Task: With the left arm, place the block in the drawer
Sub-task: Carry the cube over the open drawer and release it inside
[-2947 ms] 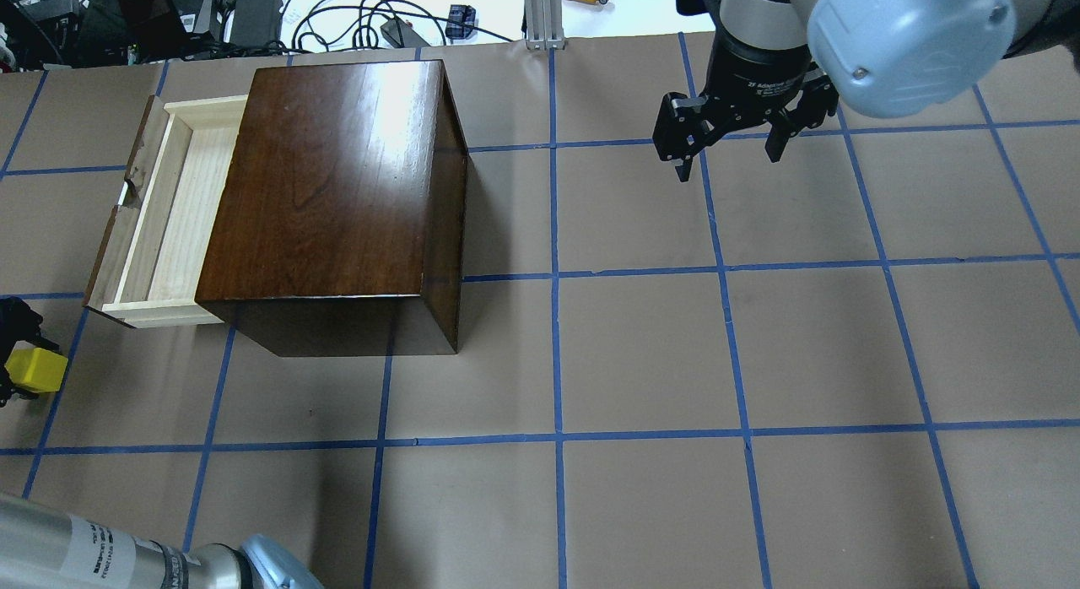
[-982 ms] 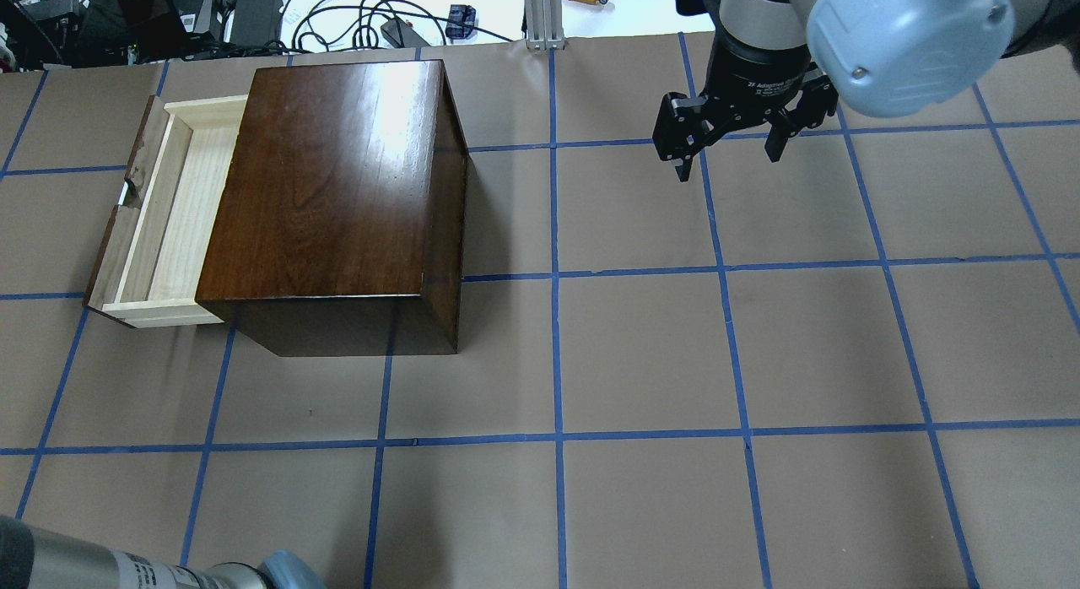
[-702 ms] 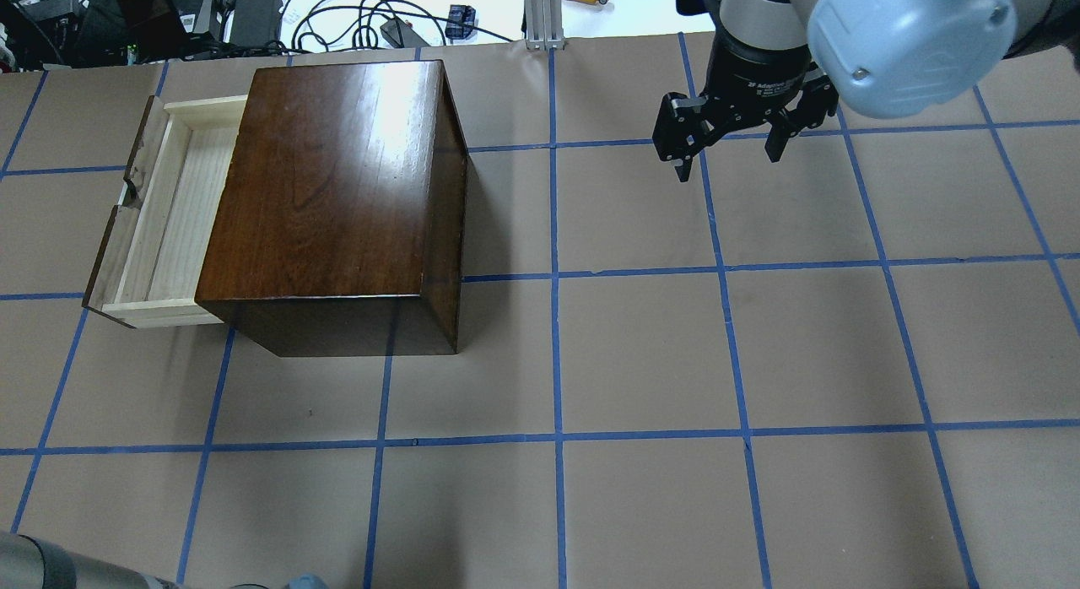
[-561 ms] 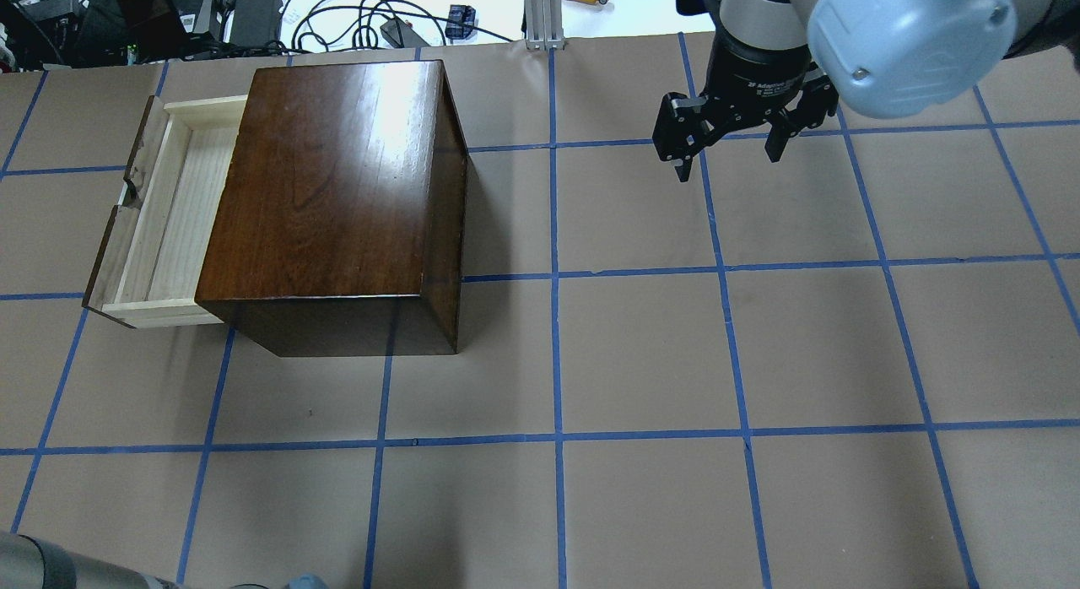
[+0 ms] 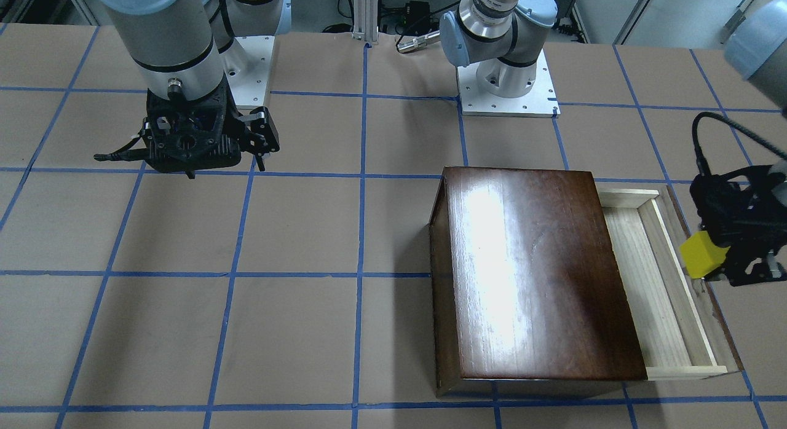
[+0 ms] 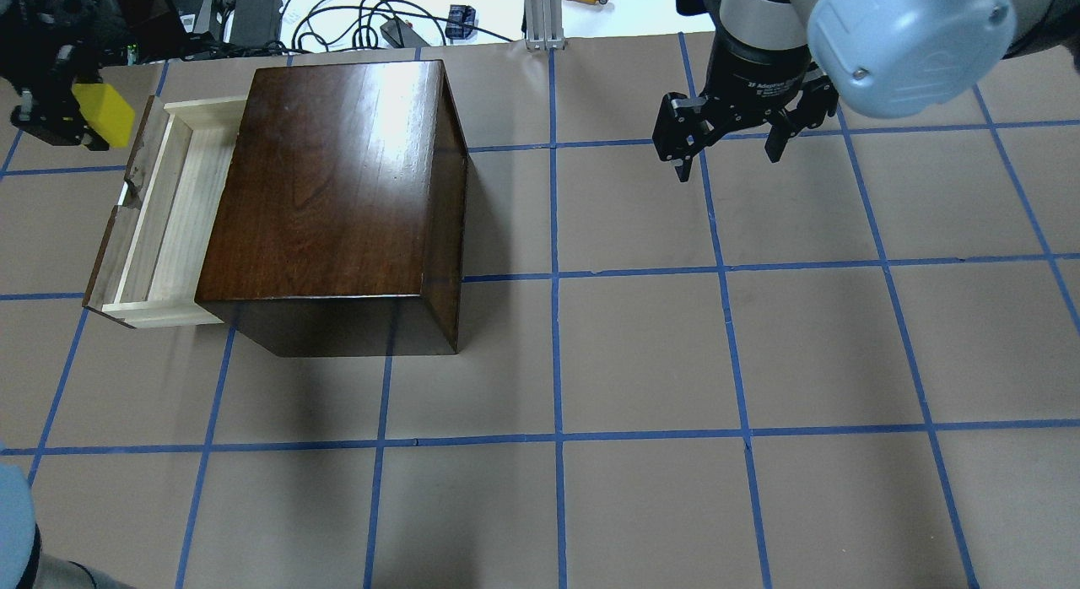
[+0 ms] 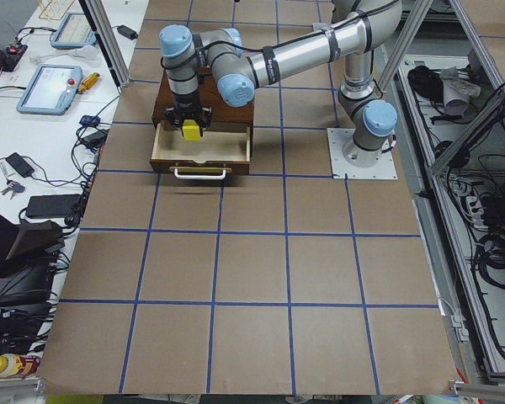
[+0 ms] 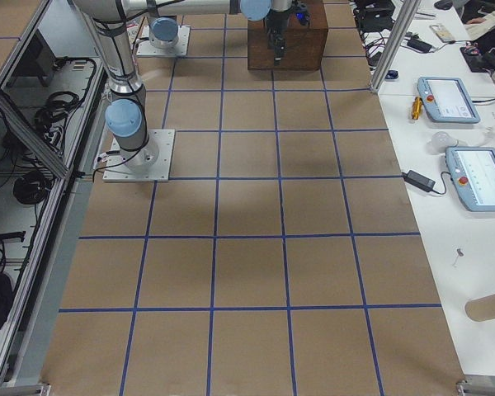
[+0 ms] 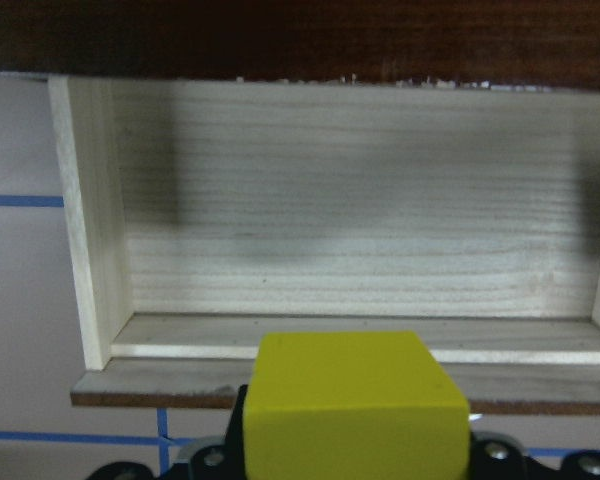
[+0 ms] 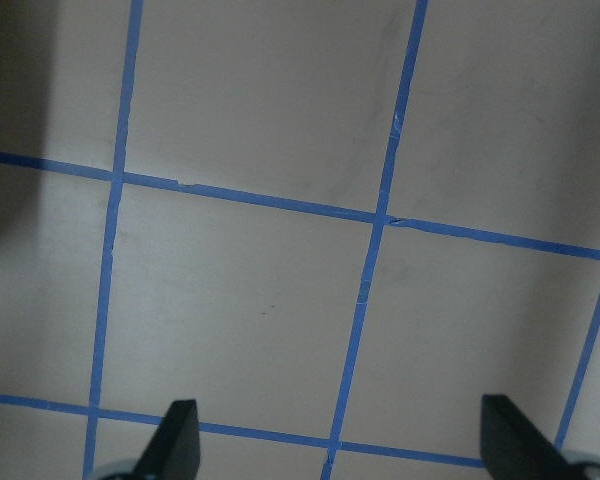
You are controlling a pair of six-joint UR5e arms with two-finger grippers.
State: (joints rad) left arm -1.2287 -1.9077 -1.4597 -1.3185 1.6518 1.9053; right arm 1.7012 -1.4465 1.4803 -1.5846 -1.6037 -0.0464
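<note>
Block: the small yellow cube [image 5: 701, 255] is clamped in the left tool, lifted clear of the desk and not resting in the drawer.
Left tool: the black tool [image 6: 89, 116] has its fingers closed against opposite sides of the block; the left wrist view shows the cube filling the space between them.
Block position: it hangs beside the drawer's dark front, near the middle of the drawer's length. The overhead view puts it just outside that front, while the left side view puts it over the tray, so its exact place above the rim cannot be settled.
Drawer: the pale-wood tray [image 6: 181, 218] is pulled out of the wooden box [image 5: 529, 275] on the robot's left side. Its floor is bare in the left wrist view.
Drawer front: a pale handle [image 7: 200, 174] shows on it in the left side view.
Left arm: the arm [image 7: 295, 59] reaches across from its base to above the drawer.
Right tool: the tool [image 6: 727, 154] is spread wide with nothing between its fingers. It hovers over bare desk, well apart from the box.
Desk: brown surface [image 5: 295, 232] marked into squares by blue tape lines.
</note>
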